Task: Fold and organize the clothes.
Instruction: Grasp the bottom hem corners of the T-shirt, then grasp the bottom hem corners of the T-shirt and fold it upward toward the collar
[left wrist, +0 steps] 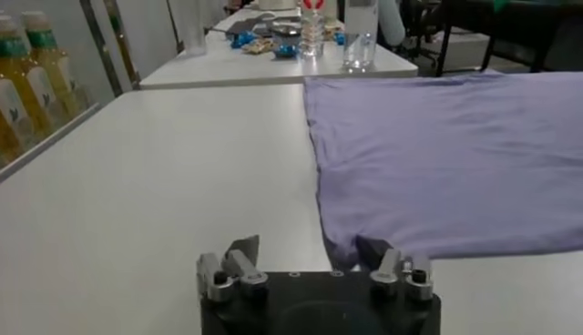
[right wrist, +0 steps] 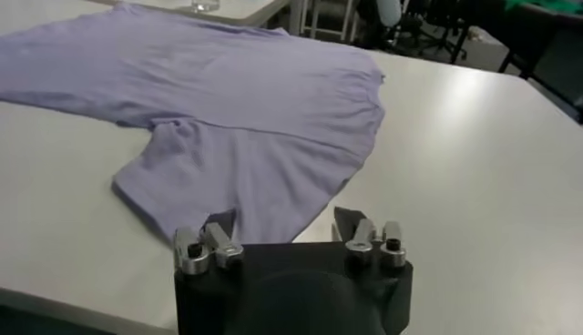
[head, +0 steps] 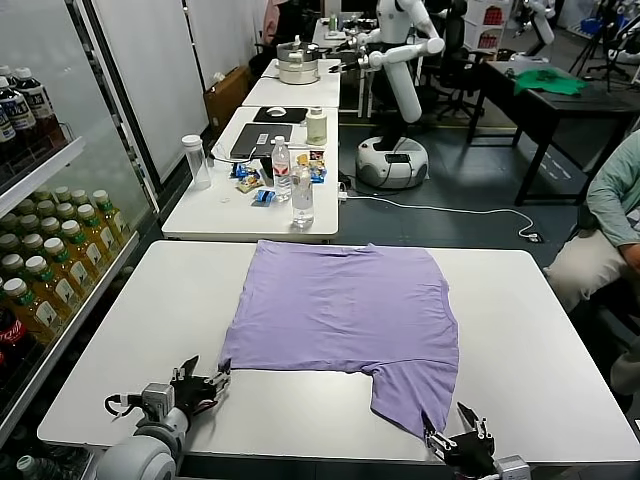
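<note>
The lavender T-shirt lies spread flat on the white table, plain side up, with one sleeve reaching toward the front edge. My left gripper is open at the shirt's near left corner. In the left wrist view that gripper has the corner of the shirt lying between its fingers. My right gripper is open at the tip of the near sleeve. In the right wrist view that gripper has the sleeve end of the shirt lying between its fingers.
A second table behind holds water bottles, a laptop and snacks. Shelves of drink bottles stand at the left. A seated person is at the right. A bright green cloth lies on a dark table far back.
</note>
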You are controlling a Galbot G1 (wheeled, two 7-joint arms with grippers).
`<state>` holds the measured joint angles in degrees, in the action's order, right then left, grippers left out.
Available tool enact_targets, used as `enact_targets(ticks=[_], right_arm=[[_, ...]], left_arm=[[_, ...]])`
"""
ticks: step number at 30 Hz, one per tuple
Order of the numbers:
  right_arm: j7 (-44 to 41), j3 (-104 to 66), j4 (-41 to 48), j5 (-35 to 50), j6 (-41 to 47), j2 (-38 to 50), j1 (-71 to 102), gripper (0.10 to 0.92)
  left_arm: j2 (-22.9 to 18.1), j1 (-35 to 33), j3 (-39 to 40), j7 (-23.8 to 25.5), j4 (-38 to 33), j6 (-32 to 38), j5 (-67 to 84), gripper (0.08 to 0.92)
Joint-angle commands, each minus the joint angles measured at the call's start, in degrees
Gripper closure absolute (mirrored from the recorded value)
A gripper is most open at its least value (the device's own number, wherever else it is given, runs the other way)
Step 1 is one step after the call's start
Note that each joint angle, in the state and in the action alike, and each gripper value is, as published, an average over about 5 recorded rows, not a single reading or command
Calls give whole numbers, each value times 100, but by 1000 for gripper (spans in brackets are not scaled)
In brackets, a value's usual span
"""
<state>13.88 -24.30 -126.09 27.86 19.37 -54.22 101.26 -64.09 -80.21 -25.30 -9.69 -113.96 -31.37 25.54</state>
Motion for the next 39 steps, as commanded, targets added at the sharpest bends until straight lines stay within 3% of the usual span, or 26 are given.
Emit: enact_targets(ticks=[1, 7, 14, 17, 27, 33, 39], right_arm=[[11, 53, 51, 199, 35, -9, 34, 550], [-60, -134, -153, 216, 3, 37, 117, 723], [-225, -856, -840, 299, -2, 224, 898, 901], [-296, -1079, -1066, 291, -7, 267, 1289, 912], [-391, -1459, -1851, 82, -120, 267, 2237, 912], [-326, -1390, -1926, 113, -47, 370, 1697, 912], [-192, -1016, -1321, 280, 297, 386, 105, 912]], left_arm=[[-47, -39, 79, 22, -37, -46, 11, 476], [-53, -200, 41, 21, -340, -14, -52, 649], [144, -1079, -158, -258, -1246, 29, -137, 847], [214, -1494, -240, -334, -1484, 138, -151, 903], [471, -3020, -590, -584, -2214, 572, -236, 913], [361, -2567, -763, -510, -2311, 477, -142, 913], [396, -1143, -872, -263, -1386, 473, 280, 913]])
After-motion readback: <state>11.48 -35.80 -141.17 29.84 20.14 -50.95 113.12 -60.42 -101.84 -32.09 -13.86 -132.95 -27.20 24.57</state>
